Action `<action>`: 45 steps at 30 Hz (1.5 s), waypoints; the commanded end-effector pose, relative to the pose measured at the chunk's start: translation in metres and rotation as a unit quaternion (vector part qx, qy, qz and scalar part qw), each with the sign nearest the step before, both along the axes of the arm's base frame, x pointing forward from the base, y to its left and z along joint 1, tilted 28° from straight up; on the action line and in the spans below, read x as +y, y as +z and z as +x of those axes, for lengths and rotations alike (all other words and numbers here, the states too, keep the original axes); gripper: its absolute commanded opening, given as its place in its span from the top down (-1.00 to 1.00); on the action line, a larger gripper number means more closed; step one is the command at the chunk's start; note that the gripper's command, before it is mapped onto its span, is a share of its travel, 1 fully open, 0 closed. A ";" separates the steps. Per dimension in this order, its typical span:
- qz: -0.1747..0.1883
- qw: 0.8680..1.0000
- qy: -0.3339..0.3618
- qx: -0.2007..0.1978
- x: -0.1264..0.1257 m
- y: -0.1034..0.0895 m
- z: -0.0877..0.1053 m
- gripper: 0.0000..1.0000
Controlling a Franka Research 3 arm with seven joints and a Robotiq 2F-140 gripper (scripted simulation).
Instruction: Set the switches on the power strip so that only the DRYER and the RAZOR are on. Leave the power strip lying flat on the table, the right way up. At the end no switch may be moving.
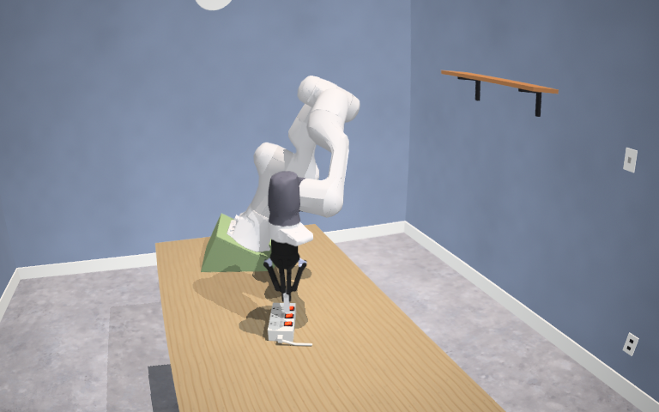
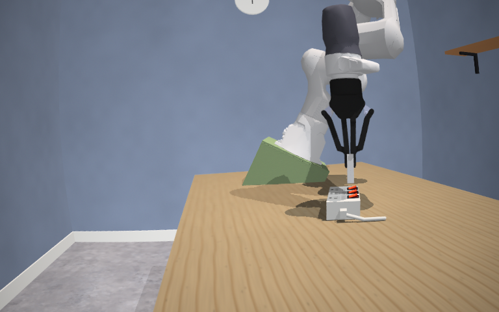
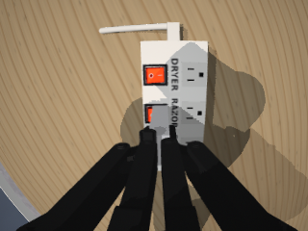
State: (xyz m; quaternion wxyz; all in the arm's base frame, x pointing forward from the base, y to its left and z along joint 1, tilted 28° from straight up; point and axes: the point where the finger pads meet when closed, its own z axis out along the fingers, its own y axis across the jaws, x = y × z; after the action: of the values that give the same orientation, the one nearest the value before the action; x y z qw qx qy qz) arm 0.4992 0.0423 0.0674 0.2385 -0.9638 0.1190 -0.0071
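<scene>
The white power strip (image 1: 281, 330) (image 2: 342, 207) (image 3: 191, 92) lies flat on the wooden table (image 1: 340, 369) (image 2: 257, 257), right way up. It has three red rocker switches in a row along one side. In the wrist view the DRYER switch (image 3: 154, 76) is in full view, and the RAZOR switch (image 3: 148, 115) is half covered by a small white stick in my fingers. The third switch (image 1: 292, 307) (image 2: 352, 187), at the far end, is hidden in the wrist view. My gripper (image 1: 287, 302) (image 2: 350, 179) (image 3: 160, 117) is shut on the small white stick. It points straight down, with its tips just above the far end of the strip.
The strip's white cord stub (image 1: 293, 343) (image 2: 368, 218) (image 3: 138, 27) sticks out at the near end. The arm's green wedge base (image 1: 220, 250) (image 2: 283, 165) stands at the back of the table. A wall shelf (image 1: 500, 81) hangs far to the right.
</scene>
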 end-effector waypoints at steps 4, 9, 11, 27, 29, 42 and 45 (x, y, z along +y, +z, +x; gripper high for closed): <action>0.003 1.000 -0.002 0.008 -0.005 0.010 -0.004 1.00; 0.003 1.000 -0.002 0.008 -0.007 0.014 -0.005 1.00; 0.003 1.000 -0.002 0.008 -0.007 0.014 -0.005 1.00; 0.003 1.000 -0.002 0.008 -0.007 0.014 -0.005 1.00; 0.003 1.000 -0.002 0.008 -0.006 0.016 -0.008 1.00; 0.002 1.000 -0.002 0.008 0.009 0.035 -0.048 1.00; 0.002 1.000 -0.002 0.008 0.009 0.035 -0.048 1.00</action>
State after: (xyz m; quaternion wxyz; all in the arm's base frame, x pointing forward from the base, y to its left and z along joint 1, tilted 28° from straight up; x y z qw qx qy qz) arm 0.4532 0.0486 0.1026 0.2376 -0.9641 0.1184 -0.0033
